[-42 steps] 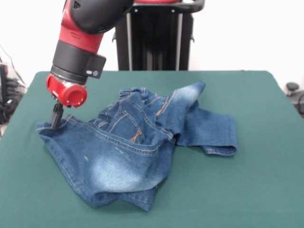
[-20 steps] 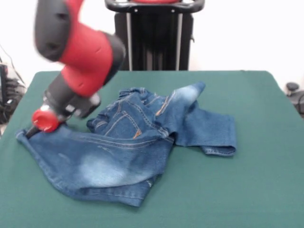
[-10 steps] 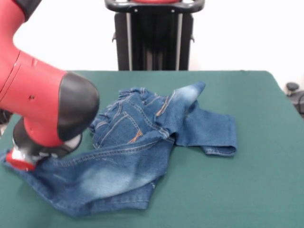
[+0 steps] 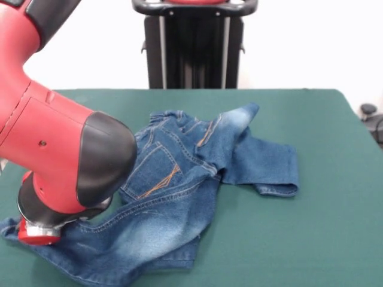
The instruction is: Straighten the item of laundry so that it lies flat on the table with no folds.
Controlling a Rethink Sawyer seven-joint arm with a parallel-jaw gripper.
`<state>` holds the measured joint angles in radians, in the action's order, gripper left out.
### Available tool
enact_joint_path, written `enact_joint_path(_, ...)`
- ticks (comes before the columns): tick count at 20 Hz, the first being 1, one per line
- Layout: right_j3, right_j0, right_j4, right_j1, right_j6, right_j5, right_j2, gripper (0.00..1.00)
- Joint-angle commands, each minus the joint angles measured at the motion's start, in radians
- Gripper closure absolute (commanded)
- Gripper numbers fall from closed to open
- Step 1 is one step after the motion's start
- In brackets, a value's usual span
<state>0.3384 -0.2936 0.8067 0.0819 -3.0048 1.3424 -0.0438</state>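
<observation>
The item of laundry, a pair of small blue jeans, lies rumpled across the middle and left of the green table. Its waist and back pockets are bunched up in the centre. One leg is folded over toward the right, and the other part is stretched out to the near left corner. My gripper is low at that near left corner, under the big red and black wrist, which hides its tips. The jeans' far left edge sits right at it and has been dragged along with it.
The arm's bulky red and black link covers the left side of the table. A dark object sits off the table at the right edge. The table's near left edge is close to the gripper.
The arm has swung down toward the near left corner, pulling the jeans' left edge with it. That part of the jeans is now drawn out longer and flatter. The right leg has not moved.
</observation>
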Motion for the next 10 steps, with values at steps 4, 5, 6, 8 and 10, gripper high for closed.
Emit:
enact_joint_path(4,0.328,0.047,-0.152,-0.128,0.205,-0.262,-0.074,1.00)
enact_joint_path(5,0.383,0.048,-0.161,-0.166,0.213,-0.298,-0.065,1.00)
enact_joint_path(6,0.431,0.054,-0.166,-0.204,0.214,-0.326,-0.055,1.00)
enact_joint_path(8,0.509,0.066,-0.177,-0.278,0.235,-0.354,-0.041,1.00)
enact_joint_path(10,0.560,0.072,-0.187,-0.338,0.273,-0.357,-0.040,1.00)
